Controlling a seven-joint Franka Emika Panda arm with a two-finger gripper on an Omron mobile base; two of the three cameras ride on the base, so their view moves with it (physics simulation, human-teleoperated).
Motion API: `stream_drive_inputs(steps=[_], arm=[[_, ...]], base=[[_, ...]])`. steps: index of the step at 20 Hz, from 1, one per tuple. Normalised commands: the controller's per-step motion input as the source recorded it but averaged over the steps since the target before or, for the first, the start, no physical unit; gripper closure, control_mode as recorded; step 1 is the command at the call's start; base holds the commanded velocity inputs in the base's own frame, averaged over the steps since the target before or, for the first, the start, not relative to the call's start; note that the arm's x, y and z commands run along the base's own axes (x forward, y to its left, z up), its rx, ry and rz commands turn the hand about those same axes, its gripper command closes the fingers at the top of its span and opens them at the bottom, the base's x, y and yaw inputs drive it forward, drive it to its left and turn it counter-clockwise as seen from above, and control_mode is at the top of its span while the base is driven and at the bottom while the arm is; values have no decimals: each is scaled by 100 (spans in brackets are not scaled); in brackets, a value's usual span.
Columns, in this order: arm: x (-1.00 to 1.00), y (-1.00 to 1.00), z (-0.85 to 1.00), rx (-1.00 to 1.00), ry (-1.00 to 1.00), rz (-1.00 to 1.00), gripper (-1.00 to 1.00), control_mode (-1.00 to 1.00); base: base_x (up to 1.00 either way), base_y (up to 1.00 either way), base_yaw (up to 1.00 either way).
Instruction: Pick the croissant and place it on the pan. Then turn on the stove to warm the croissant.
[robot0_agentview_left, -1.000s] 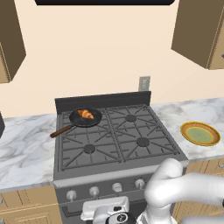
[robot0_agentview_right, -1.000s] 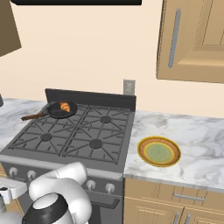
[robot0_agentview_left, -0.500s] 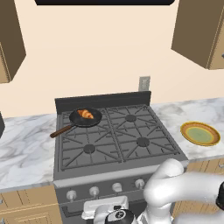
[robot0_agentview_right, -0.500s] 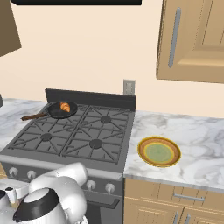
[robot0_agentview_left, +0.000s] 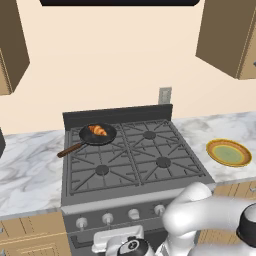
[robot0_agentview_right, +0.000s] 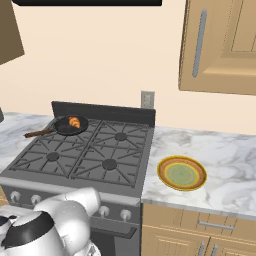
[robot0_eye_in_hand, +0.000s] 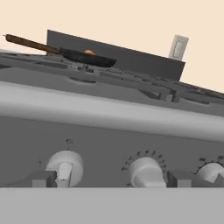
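Observation:
The croissant (robot0_agentview_left: 98, 130) (robot0_agentview_right: 74, 122) lies in the small black pan (robot0_agentview_left: 106, 137) (robot0_agentview_right: 64, 128) on the stove's (robot0_agentview_left: 131, 156) (robot0_agentview_right: 85, 156) back left burner. My gripper (robot0_eye_in_hand: 113, 179) hangs low in front of the stove's knob row, open, its fingertips (robot0_eye_in_hand: 43, 178) wide apart. One tip sits just left of the left knob (robot0_eye_in_hand: 65, 166), the other just right of the middle knob (robot0_eye_in_hand: 146, 170); nothing is gripped. Over the stove's front edge the pan (robot0_eye_in_hand: 85, 57) shows with the croissant (robot0_eye_in_hand: 89, 52) peeking above its rim. My hand (robot0_agentview_left: 131, 246) sits level with the knobs (robot0_agentview_left: 107, 218).
A yellow-rimmed green plate (robot0_agentview_left: 229, 152) (robot0_agentview_right: 182, 173) lies on the marble counter (robot0_agentview_left: 30, 165) (robot0_agentview_right: 225, 165) right of the stove. A wall outlet (robot0_agentview_left: 164, 95) (robot0_eye_in_hand: 178, 47) is behind the range. Wooden cabinets hang above on both sides; drawers (robot0_agentview_right: 200, 230) sit under the counter.
My arm has swung slightly left and lower in front of the knob row. Croissant and pan have not moved.

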Motion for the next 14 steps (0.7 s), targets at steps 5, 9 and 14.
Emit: stream_drive_inputs(steps=[5, 9, 14], arm=[[0, 38, -10, 0, 0, 0, -100, -100], [2, 13, -11, 0, 0, 0, -100, -100], [1, 0, -12, 0, -1, 0, -100, -100]], base=[[0, 0, 0], [0, 0, 0], [0, 0, 0]])
